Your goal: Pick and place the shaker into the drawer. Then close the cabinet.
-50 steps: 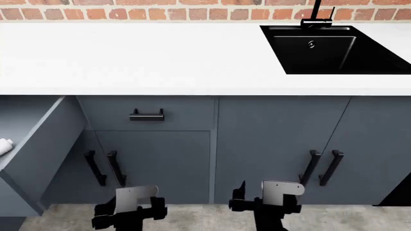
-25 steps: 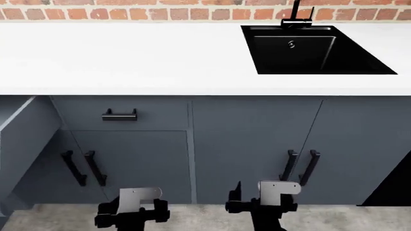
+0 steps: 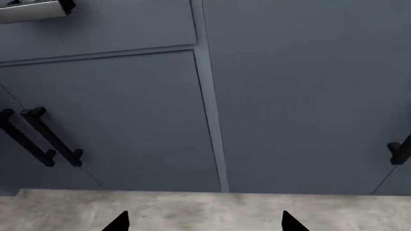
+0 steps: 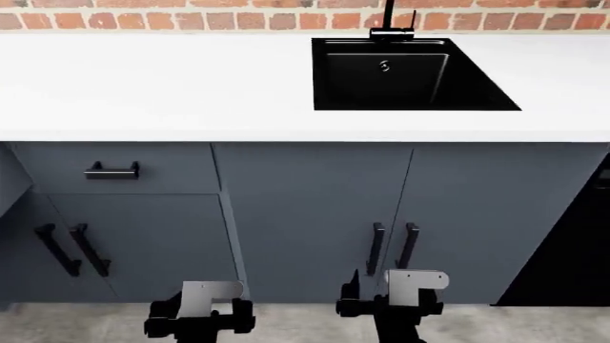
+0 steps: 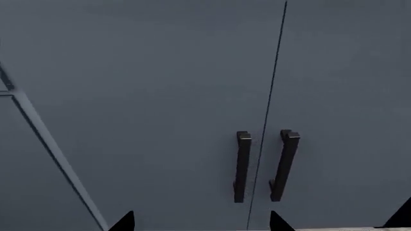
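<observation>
The matte slate blue-grey cabinet (image 4: 315, 214) is seen front-on beneath the white surface (image 4: 153, 86), its slim black bar handles (image 4: 391, 246) standing upright, long axis vertical; one short handle (image 4: 111, 171) lies horizontal on a closed drawer front. Only a sliver of the open drawer (image 4: 8, 179) is seen at the head view's left edge. The shaker is not seen. The left pincer (image 3: 202, 222) and right pincer (image 5: 199, 222) are held low before the doors, tips spread apart, gripping nothing. A black sink (image 4: 410, 71) is set into the surface.
</observation>
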Available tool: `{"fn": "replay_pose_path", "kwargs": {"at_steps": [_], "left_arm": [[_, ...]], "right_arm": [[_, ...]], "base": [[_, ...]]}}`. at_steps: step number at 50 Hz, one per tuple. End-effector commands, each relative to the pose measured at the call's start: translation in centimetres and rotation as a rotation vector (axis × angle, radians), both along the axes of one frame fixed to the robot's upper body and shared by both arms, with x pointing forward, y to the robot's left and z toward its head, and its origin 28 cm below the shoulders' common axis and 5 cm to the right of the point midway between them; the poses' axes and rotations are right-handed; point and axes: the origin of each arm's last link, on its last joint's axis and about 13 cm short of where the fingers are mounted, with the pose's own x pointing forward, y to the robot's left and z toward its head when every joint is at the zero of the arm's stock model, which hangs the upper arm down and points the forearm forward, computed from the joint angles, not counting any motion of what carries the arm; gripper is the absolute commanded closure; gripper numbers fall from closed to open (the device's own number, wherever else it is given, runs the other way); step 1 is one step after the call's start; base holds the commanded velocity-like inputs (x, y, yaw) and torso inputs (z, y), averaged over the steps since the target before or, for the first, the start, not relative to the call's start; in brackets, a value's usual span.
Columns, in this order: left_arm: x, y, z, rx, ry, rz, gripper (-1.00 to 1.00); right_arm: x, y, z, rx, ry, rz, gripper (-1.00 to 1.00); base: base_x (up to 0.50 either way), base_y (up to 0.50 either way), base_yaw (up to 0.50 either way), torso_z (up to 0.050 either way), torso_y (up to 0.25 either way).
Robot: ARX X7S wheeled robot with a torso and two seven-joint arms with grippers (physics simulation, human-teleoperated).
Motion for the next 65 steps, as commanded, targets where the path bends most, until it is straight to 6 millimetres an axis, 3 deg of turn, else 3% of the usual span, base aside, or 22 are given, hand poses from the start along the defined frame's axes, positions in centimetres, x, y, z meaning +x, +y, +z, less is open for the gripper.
{"fn": "replay_pose_path", "kwargs": {"at_steps": [1,65], "left_arm": [[-0.04,0.0,0.11,-0.002,-0.008,-0.007,-1.0],[-0.14,-0.08,0.07,0.001,-0.006,-0.031,-1.0]], "right_arm": [[-0.02,-0.08,-0.09,0.014,0.004,-0.005,-1.0],[0.15,-0.08,-0.16,0.034,-0.003,-0.001,-1.0]], "base": [[0.0,-0.5,0.0,0.0,0.0],[0.02,-0.5,0.0,0.0,0.0]]}}
